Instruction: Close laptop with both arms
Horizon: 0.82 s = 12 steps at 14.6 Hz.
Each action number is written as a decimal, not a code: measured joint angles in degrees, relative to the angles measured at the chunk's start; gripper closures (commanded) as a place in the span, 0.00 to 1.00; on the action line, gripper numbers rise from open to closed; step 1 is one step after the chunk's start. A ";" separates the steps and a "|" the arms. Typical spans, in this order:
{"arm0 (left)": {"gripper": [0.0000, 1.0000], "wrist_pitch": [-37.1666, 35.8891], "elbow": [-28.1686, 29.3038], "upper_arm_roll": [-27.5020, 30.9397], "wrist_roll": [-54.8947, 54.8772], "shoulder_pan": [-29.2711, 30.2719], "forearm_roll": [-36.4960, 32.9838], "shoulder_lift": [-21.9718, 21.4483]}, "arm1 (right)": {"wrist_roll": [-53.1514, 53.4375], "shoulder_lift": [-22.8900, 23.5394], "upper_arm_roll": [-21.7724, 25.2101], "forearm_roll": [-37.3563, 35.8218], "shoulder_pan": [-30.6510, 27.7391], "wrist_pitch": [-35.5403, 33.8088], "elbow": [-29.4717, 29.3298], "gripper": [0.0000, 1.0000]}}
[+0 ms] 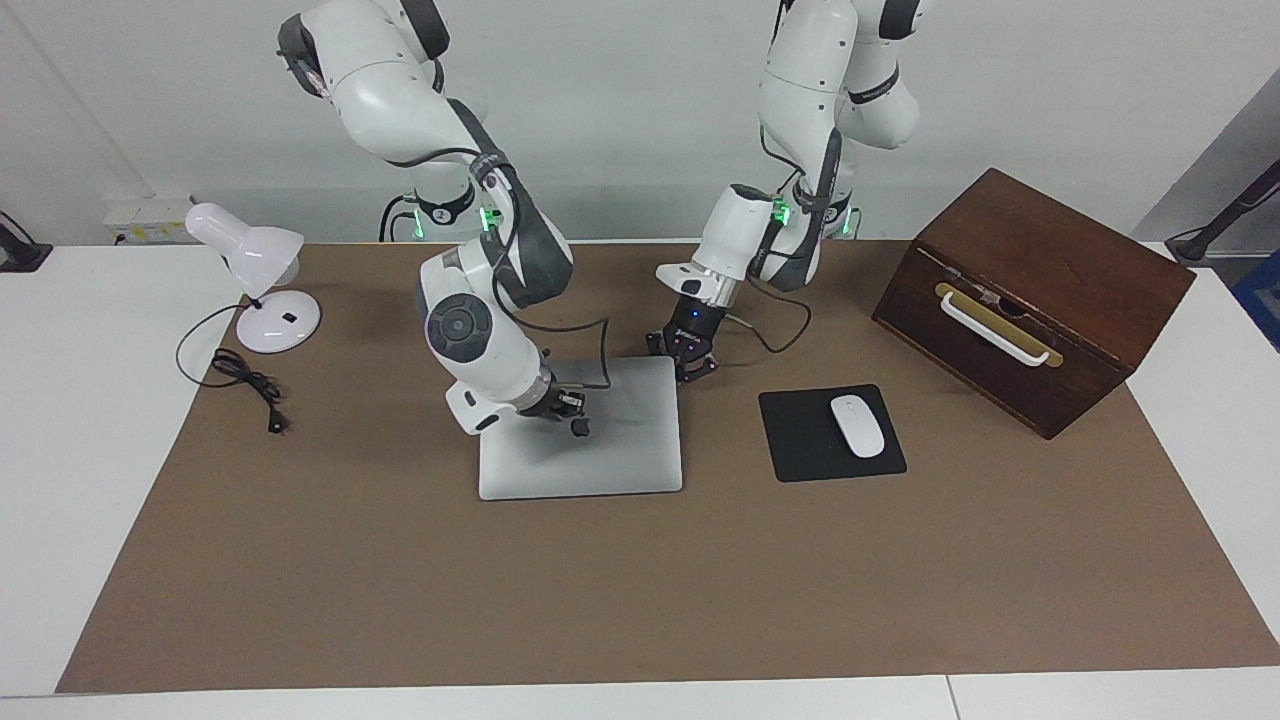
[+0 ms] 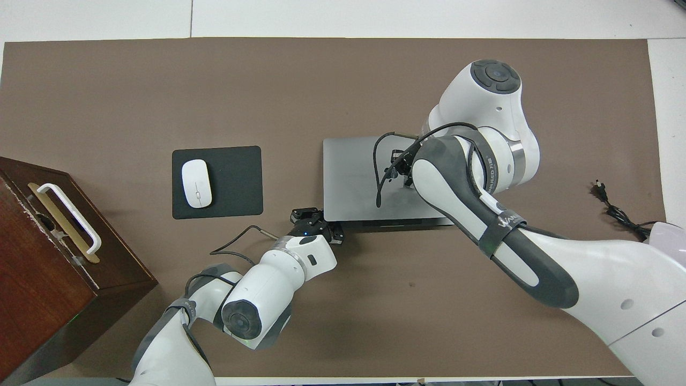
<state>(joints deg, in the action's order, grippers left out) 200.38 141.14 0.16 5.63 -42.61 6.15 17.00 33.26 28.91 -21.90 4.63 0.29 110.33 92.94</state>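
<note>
The silver-grey laptop (image 1: 600, 455) lies in the middle of the brown mat, its lid down almost flat; it also shows in the overhead view (image 2: 348, 177). My right gripper (image 1: 565, 405) rests on top of the lid near its middle, partly covering the dark logo, and the overhead view shows it there too (image 2: 399, 166). My left gripper (image 1: 690, 365) is low at the laptop's corner nearest the robots, toward the left arm's end of the table, and it shows in the overhead view (image 2: 316, 221) right against that corner.
A black mouse pad (image 1: 800, 440) with a white mouse (image 1: 857, 426) lies beside the laptop toward the left arm's end. A brown wooden box (image 1: 1030, 290) stands past it. A white desk lamp (image 1: 255, 270) and its cord (image 1: 245, 385) are at the right arm's end.
</note>
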 measured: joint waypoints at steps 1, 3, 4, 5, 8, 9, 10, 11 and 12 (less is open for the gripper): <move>1.00 0.00 0.00 0.00 0.00 0.00 0.00 0.00 | 0.37 -0.04 0.00 0.00 0.00 0.01 -0.01 1.00; 1.00 0.00 0.00 0.00 0.00 0.00 0.00 0.00 | 0.78 -0.32 0.00 0.00 -0.02 0.00 -0.19 1.00; 1.00 0.00 0.00 -0.01 0.00 0.01 0.00 0.00 | 0.87 -0.58 0.00 0.00 -0.04 -0.14 -0.45 1.00; 1.00 0.00 0.00 -0.01 0.00 0.01 0.00 0.00 | 1.04 -0.87 0.00 0.00 -0.08 -0.49 -0.95 1.00; 1.00 0.00 0.00 -0.11 0.00 0.14 0.00 0.00 | 2.49 -2.88 0.00 0.03 -0.34 -3.94 -3.24 1.00; 1.00 0.00 0.00 -0.12 0.01 0.16 0.00 0.00 | 2.70 -3.80 0.08 0.04 -0.45 -6.15 -4.57 1.00; 1.00 0.00 0.00 -0.13 0.03 0.17 0.00 0.00 | 2.86 -4.85 0.46 0.04 -0.52 -8.42 -6.07 1.00; 1.00 0.00 0.00 -0.14 0.07 0.18 0.00 0.00 | 2.89 -6.04 1.29 0.04 -0.57 -10.64 -7.67 1.00; 1.00 0.01 0.00 -0.15 0.13 0.19 0.00 0.00 | 2.84 -7.33 2.54 0.04 -0.61 -12.82 -9.25 1.00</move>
<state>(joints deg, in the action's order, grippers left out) 200.39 141.14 0.01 5.76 -42.42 6.15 17.00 36.10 21.58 -19.37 4.67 -0.33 97.51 83.69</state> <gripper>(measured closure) 0.991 0.991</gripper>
